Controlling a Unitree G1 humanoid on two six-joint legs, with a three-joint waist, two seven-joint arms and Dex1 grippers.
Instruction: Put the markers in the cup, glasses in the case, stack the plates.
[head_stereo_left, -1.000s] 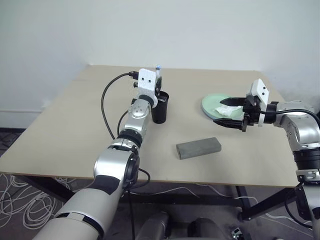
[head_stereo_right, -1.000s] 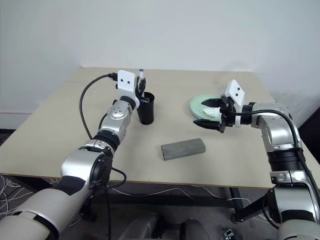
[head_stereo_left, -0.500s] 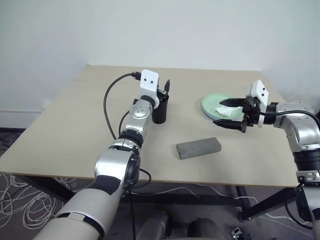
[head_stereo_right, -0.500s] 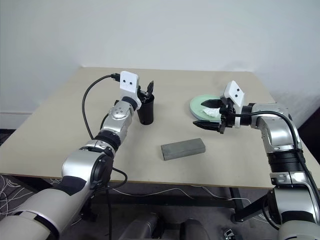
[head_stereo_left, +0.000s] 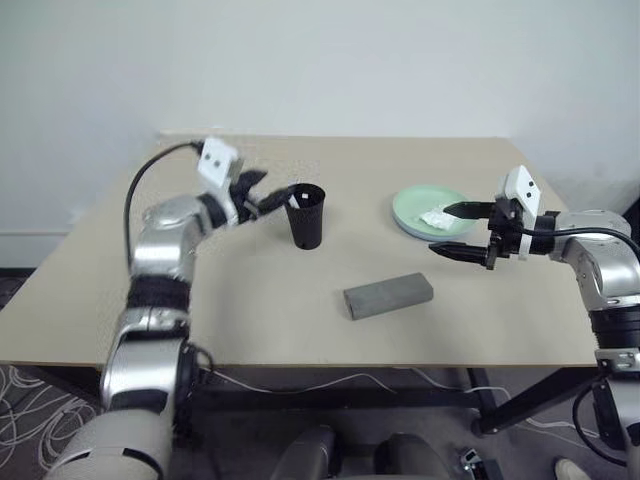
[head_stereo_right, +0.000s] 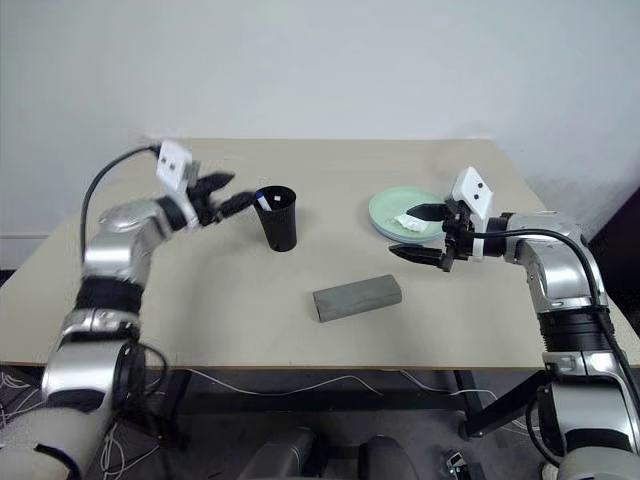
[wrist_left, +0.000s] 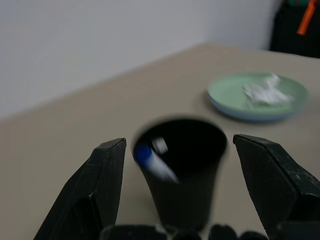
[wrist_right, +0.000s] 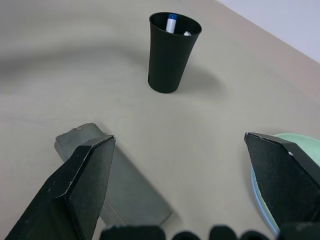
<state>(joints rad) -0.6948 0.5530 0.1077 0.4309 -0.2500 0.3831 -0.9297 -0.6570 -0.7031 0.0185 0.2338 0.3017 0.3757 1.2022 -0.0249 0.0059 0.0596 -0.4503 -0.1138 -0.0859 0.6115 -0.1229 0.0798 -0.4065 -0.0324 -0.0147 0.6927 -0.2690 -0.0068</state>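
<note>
The black cup (head_stereo_left: 305, 214) stands upright near the table's (head_stereo_left: 250, 300) centre, both markers (wrist_right: 171, 23) inside it. The left gripper (head_stereo_left: 262, 196) hovers at the cup's nine o'clock, fingers spread and empty. At the cup's three o'clock, the plates (head_stereo_left: 425, 211) sit stacked, green on blue, with a crumpled tissue (head_stereo_left: 437, 216) on top; the right gripper (head_stereo_left: 459, 231), spread wide, hangs just beside them. The grey case (head_stereo_left: 388, 295) lies closed at five o'clock.
</note>
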